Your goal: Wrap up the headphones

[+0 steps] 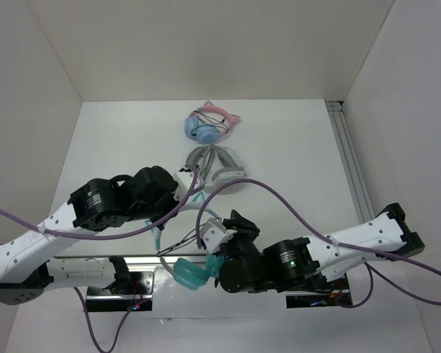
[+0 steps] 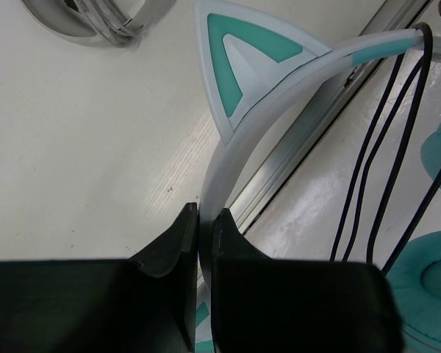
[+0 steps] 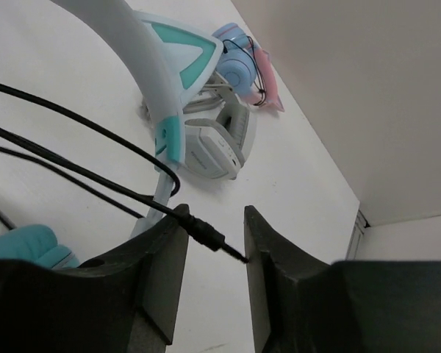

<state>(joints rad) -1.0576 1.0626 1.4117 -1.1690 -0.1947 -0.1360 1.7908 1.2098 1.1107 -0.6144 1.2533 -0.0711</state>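
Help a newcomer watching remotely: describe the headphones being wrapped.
At the white table, look in the air above the near edge. The headphones there are teal with a pale cat-ear band and black cable; the grey-white pair and blue-and-pink pair lie farther back.

We find the teal cat-ear headphones (image 1: 191,273) held in the air over the near edge of the white table (image 1: 294,154); the grey-white headphones (image 1: 217,165) lie behind them, the blue-and-pink cat-ear headphones (image 1: 209,125) farther back.
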